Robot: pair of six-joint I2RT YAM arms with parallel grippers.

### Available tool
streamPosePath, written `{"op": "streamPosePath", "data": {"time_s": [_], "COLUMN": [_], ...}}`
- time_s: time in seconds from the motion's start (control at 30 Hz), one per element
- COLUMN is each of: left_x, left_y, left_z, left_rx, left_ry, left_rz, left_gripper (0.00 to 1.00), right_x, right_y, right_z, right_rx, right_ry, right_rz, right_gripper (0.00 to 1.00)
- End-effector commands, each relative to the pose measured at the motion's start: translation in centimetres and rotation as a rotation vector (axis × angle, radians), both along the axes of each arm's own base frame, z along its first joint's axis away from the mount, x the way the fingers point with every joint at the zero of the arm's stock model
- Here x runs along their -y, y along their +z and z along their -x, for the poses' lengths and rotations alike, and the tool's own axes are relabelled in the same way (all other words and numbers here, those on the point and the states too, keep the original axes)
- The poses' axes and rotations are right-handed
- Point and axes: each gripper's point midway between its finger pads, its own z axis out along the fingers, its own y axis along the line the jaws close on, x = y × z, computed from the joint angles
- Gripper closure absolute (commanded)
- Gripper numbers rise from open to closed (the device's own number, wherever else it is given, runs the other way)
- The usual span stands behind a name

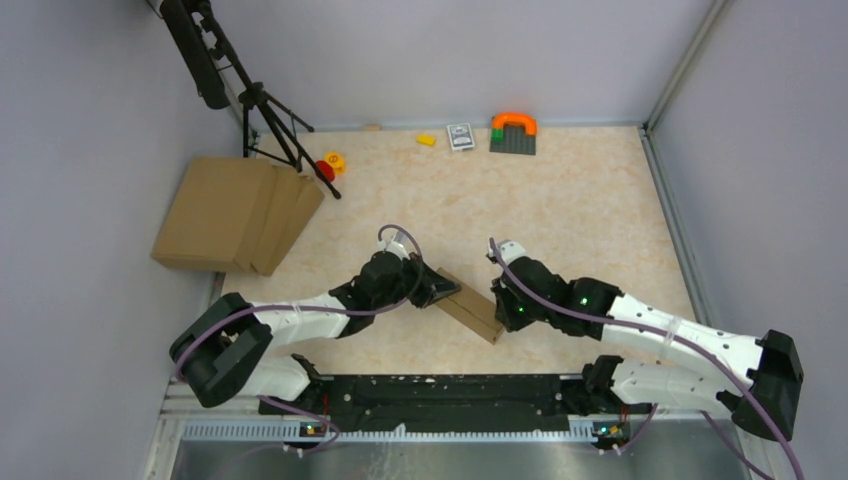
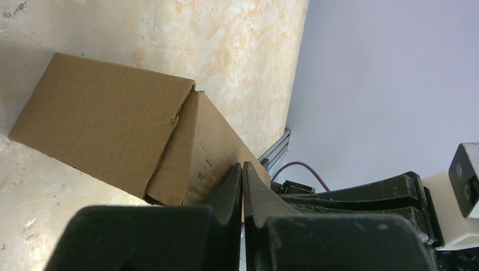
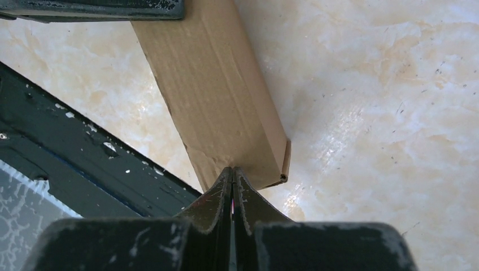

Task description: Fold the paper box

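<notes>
A: Seen from above, where does it lie?

B: The small plain brown cardboard paper box (image 1: pixel 470 305) lies slantwise on the beige marbled counter (image 1: pixel 560 220), near the middle of the near edge. It is folded into a long closed shape. The left gripper (image 1: pixel 449 292) meets its far-left end and the right gripper (image 1: pixel 500 318) meets its near-right end.

A: What else is up there?

B: A bigger pile of flat brown cardboard (image 1: pixel 235 212) sits by the left edge toward the far-left corner, well apart from the box. A black tripod (image 1: pixel 265 110) stands just behind the pile.

A: And the left wrist view?

B: The left gripper (image 2: pixel 243 168) is clenched, its black fingers pressed together with nothing visible between them. The tips are on top of the paper box (image 2: pixel 107 121), near its far-left end.

A: The right wrist?

B: Much the same. The right gripper (image 3: pixel 232 171) is clenched tight, its tips against the box's (image 3: pixel 214 96) nearest end. The black rail (image 3: pixel 56 152) along the counter's near edge runs just beside it.
</notes>
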Motion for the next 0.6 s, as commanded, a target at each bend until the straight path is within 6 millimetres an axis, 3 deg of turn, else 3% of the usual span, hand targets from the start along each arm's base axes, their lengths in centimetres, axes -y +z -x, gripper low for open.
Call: {"op": "streamPosePath", "data": {"time_s": [0.0, 0.17, 0.23, 0.4, 0.5, 0.57], "left_x": [-0.4, -0.4, -0.4, -0.3, -0.3, -0.3], "left_y": [-1.1, -1.0, -0.9, -0.9, -0.9, -0.9], "left_z": [0.4, 0.3, 0.2, 0.3, 0.3, 0.3], "left_rx": [0.000, 0.002, 0.003, 0.001, 0.003, 0.001], "left_ry": [-0.004, -0.001, 0.000, -0.007, -0.006, -0.006], "left_rz": [-0.058, -0.057, -0.057, -0.057, -0.059, -0.061], "left_gripper": [1.00, 1.00, 1.00, 1.00, 1.00, 1.00], "right_x": [-0.3, -0.7, -0.9, -0.5, -0.3, -0.2], "right_y": [1.6, 3.9, 3.3, -0.8, -1.6, -1.1], "right_z": [-0.5, -0.3, 0.3, 1.3, 1.1, 0.8], "right_rx": [0.028, 0.036, 0.009, -0.067, -0.084, -0.069], "right_ry": [-0.017, 0.009, 0.027, 0.023, 0.003, -0.006], "right_rz": [-0.016, -0.049, -0.058, -0.013, 0.024, 0.036], "right_gripper": [1.00, 1.00, 1.00, 1.00, 1.00, 1.00]}}
